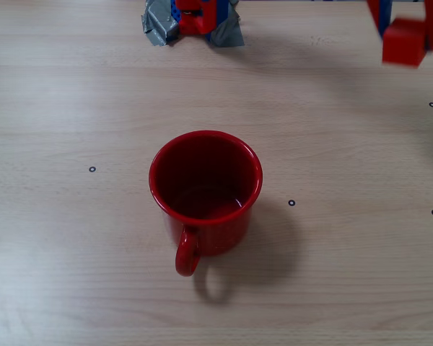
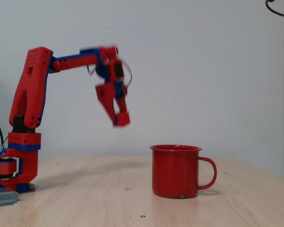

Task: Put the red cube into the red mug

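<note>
1 red cube [image 1: 403, 42] in closed jaws, high above table, apart from red mug [image 1: 206, 189].

A pale wood-grain desk [image 1: 72, 274] carries the red mug [image 1: 206, 194], which stands upright near its middle with the handle toward the camera. The arm's base [image 1: 195, 18] sits at the far edge on grey tape [image 1: 157, 29]. Small black ring marks [image 1: 92, 169] dot the surface.
</note>
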`<state>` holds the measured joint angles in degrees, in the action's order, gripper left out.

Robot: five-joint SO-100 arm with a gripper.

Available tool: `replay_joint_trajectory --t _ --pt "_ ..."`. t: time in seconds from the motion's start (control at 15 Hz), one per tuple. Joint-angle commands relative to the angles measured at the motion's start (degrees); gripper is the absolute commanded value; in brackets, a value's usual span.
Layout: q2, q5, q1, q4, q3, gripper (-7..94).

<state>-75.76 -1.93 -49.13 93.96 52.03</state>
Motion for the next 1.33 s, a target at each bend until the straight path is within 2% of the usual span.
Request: replay_joint_trajectory --t 0.0,0.2,0.47,0.6,0.87,1.13,1.27 --pt "-9.3 -0.8 3.3 4.2 -9.1 0" --pt "-14.7 0.8 12.0 4.9 -11.0 0" --pt "-18.8 -4.3 23.8 3.0 -10.5 0" --pt "-20.3 -6.6 29.8 -2.5 -5.3 0" --pt "-21.3 -11.1 39.6 -19.3 13.2 0" --pt "-20.7 -8.2 41.2 -34.1 31.6 0" --pt "-19.2 -4.5 40.4 -34.8 33.0 0"
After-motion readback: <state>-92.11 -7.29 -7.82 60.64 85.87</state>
